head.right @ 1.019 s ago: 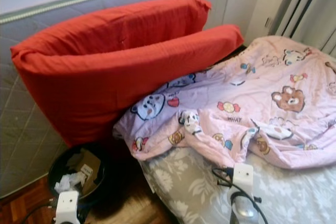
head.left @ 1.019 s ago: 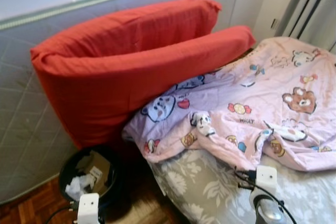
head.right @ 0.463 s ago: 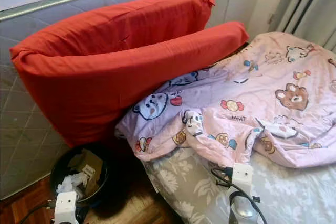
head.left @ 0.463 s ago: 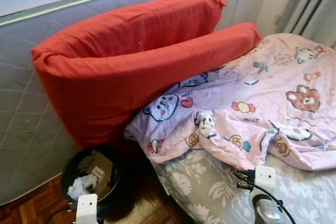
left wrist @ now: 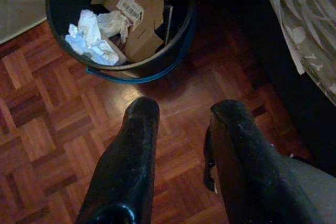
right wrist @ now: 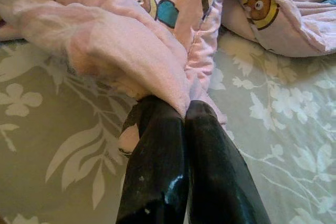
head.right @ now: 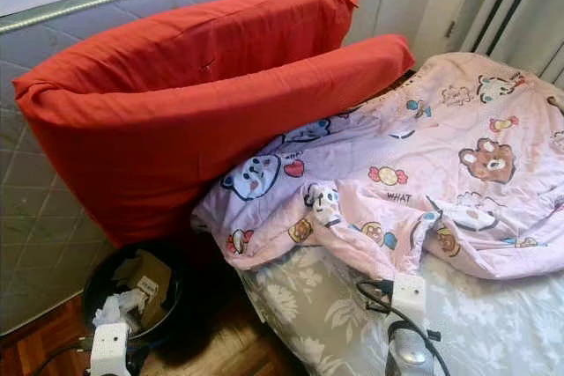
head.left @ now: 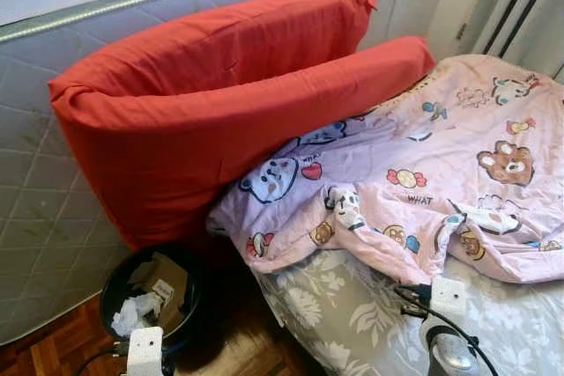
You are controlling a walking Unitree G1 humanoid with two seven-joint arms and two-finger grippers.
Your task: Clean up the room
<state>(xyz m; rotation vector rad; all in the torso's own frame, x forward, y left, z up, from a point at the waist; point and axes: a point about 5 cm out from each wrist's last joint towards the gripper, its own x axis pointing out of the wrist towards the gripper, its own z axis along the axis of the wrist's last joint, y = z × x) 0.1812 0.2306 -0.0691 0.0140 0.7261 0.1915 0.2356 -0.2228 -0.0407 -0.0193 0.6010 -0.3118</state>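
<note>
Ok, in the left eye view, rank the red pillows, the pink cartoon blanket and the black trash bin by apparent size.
1. Red pillows and pink cartoon blanket: similar spread, and the blanket is cut off at the frame edge, so unranked.
2. Black trash bin: clearly smallest.

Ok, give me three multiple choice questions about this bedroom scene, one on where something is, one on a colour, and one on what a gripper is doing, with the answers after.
1. Where does the black waste bin stand?
A. On the wood floor beside the bed
B. On top of the bed
C. Behind the curtain

2. What colour are the two big pillows leaning at the head of the bed?
A. Blue
B. Red
C. White

3. What state is the right gripper in?
A. Wide open above the floor
B. Shut on the pink blanket's edge
C. Holding a cardboard box

Answers:
1. A, the bin sits on the parquet at the bed's corner, below the pillows.
2. B, both pillows are plain red.
3. B, the right wrist view shows the two black fingers closed together with pink fabric pinched between them, over the grey floral sheet.
</note>
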